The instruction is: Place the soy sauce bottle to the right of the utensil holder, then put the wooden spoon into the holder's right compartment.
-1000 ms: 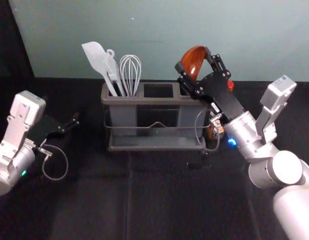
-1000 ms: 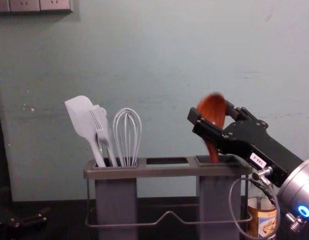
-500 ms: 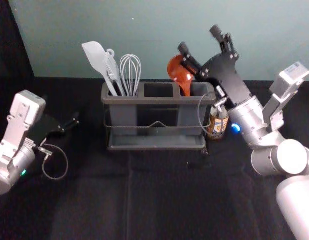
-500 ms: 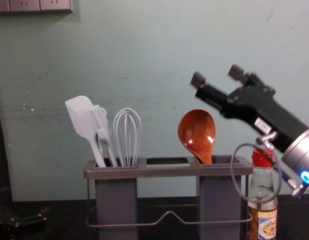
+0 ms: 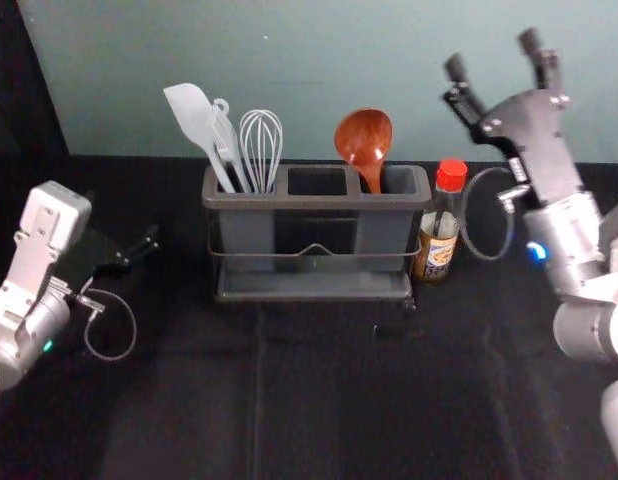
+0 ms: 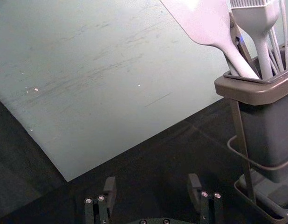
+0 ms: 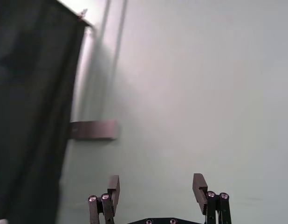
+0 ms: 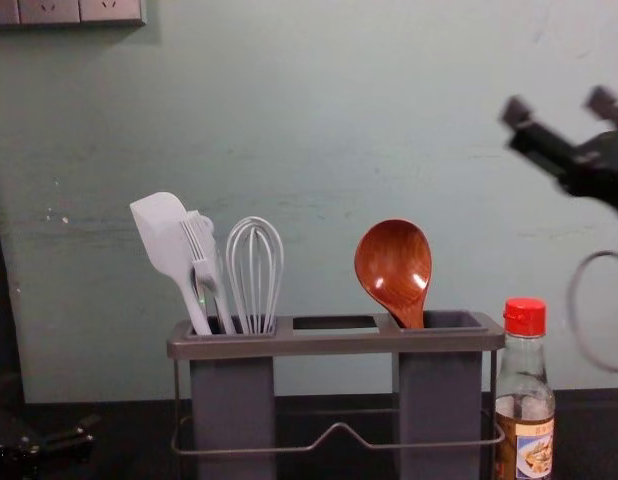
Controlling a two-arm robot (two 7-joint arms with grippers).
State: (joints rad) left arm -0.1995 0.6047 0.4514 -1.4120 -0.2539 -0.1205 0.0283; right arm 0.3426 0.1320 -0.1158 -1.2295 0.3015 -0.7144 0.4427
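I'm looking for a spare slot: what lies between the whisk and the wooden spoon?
Between the whisk and the wooden spoon lies the utensil holder's middle compartment, with no utensil standing in it; the head view shows this.

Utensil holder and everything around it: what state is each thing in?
Grey rectangular utensil holder: standing upright
Clear glass soy sauce bottle: upright, red cap on, partly filled
Glossy brown wooden spoon: bowl up, in right compartment
Pale flat spatula: head up, in left compartment
Pale wire whisk: likewise
Black right gripper: fingers open, raised at right
Black left gripper: fingers open, at left
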